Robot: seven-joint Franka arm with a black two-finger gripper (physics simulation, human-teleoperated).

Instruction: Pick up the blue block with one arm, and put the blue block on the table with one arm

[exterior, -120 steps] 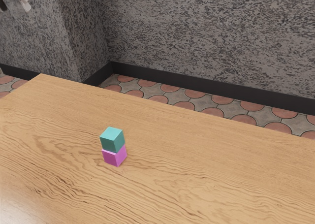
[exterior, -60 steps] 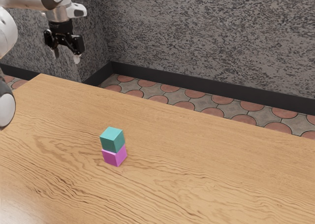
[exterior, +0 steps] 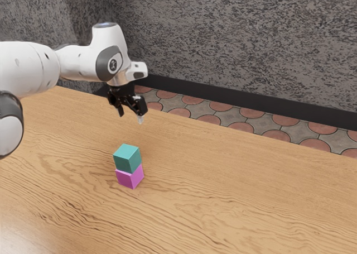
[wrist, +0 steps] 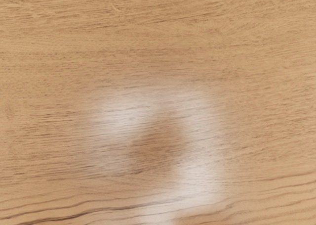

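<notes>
exterior view: the arm (exterior: 83, 62) enters from the exterior view's left, and the tool (exterior: 130, 118) is suspended at its end with the fingertips directed downward. the two fingers stand well apart, with clear space between the tips; the tool is open and has hold of nothing. the exact width of the opening relative to its full travel cannot be read. the blue block (exterior: 128, 158), teal in tone, is seated on top of the pink block (exterior: 130, 177), which rests on the wood-grained surface (exterior: 234, 192). the two blocks are in contact, face to face, and form an upright stack; the upper block is turned slightly relative to the lower one. the tool is located higher than the blue block in this view, near it but separate, with a visible gap between fingertips and block. the amount of this offset that is height, and the amount that is depth across the surface, cannot be determined. behind the surface are a tiled floor (exterior: 240, 128) and a mottled grey wall (exterior: 234, 36). wrist view: the camera faces the surface, where pale, blurred patches (wrist: 197, 180) partly enclose a browner area.
</notes>
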